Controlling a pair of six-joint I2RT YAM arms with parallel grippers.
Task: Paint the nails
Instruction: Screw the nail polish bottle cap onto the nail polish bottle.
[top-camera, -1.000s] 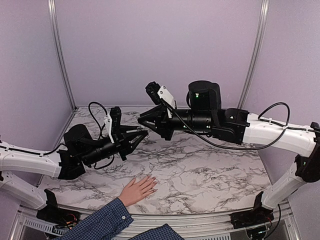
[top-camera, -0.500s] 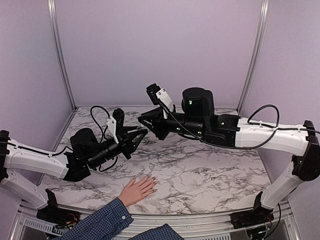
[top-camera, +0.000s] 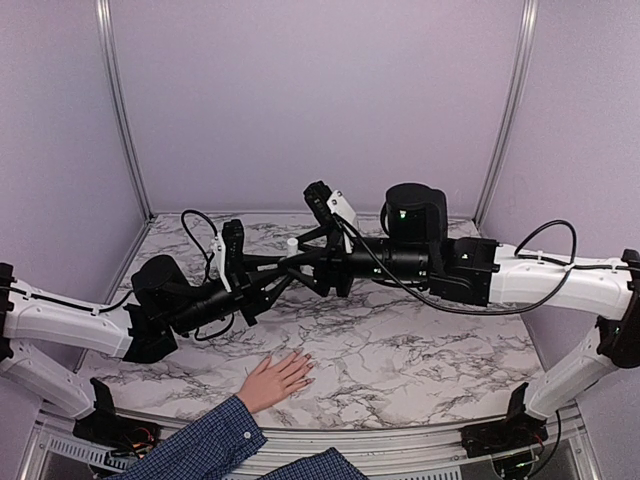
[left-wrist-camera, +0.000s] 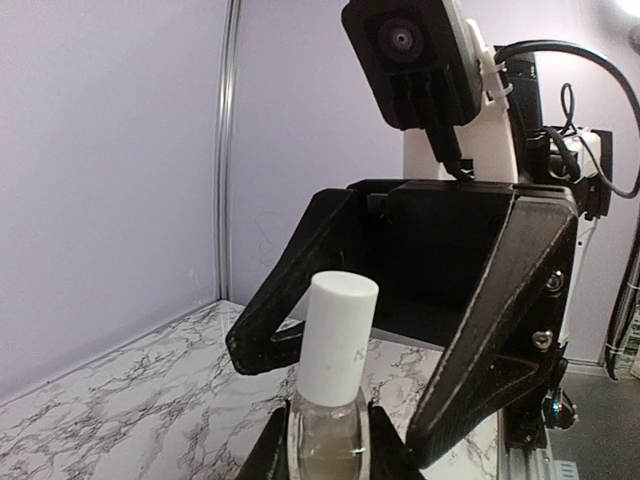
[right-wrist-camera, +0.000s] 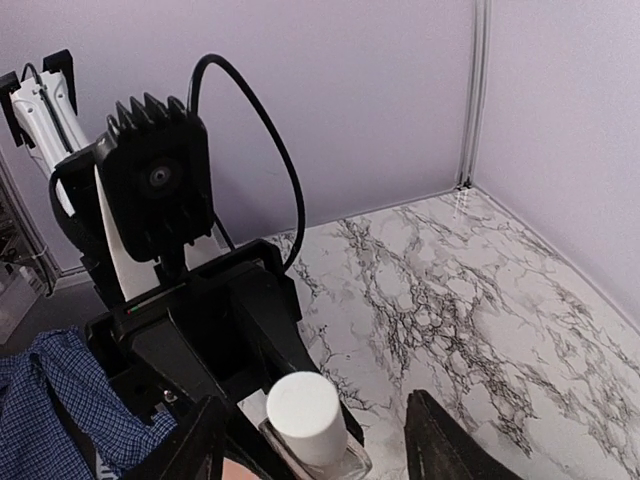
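The nails (top-camera: 305, 371) rest near-left on a flat hand (top-camera: 270, 382). Farther in, the left gripper (top-camera: 283, 262) clamps a polish bottle (left-wrist-camera: 324, 442), and the right gripper (right-wrist-camera: 322, 436) gapes wide around its cap (left-wrist-camera: 338, 322). Closing off-centre could tilt the bottle or slip off the cap.

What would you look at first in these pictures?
In midair above the marble table, the left hand grips a small bottle with a white cap, and the right hand gapes open around that cap. Near the table's front edge, a person's hand in a blue plaid sleeve lies flat.
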